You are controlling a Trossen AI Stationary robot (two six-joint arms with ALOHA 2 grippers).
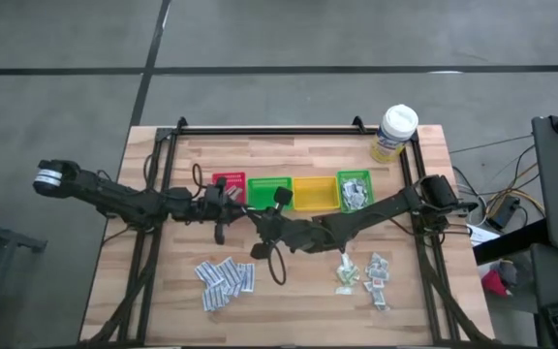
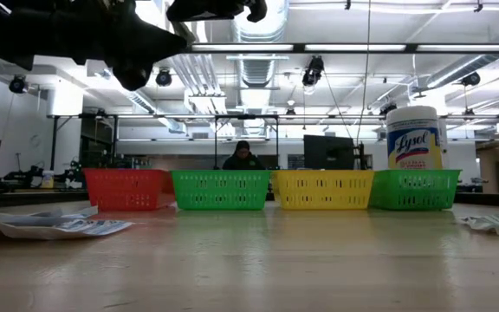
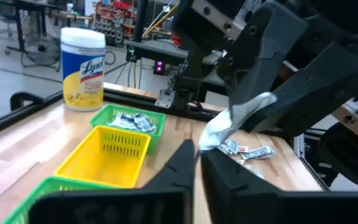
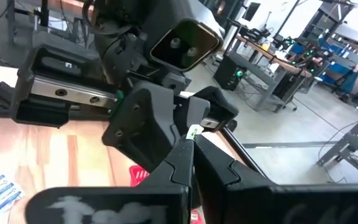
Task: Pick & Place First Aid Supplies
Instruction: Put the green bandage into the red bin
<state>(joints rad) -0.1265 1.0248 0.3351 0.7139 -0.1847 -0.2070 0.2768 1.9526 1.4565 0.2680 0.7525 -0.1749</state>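
I see both grippers meeting mid-table, in front of the row of small plastic bins (image 1: 294,193). The right gripper (image 4: 191,144) is pinched shut on a small pale green-white sachet (image 4: 193,131); the left gripper (image 3: 197,152) has its jaws closed on that same sachet. Other sachets (image 1: 225,278) lie in near-left and near-right piles.

You're looking at a grey concrete floor (image 1: 289,34) around the table, exposed ceiling ducts (image 2: 262,52), strip lights, and workbenches (image 4: 272,56) behind.
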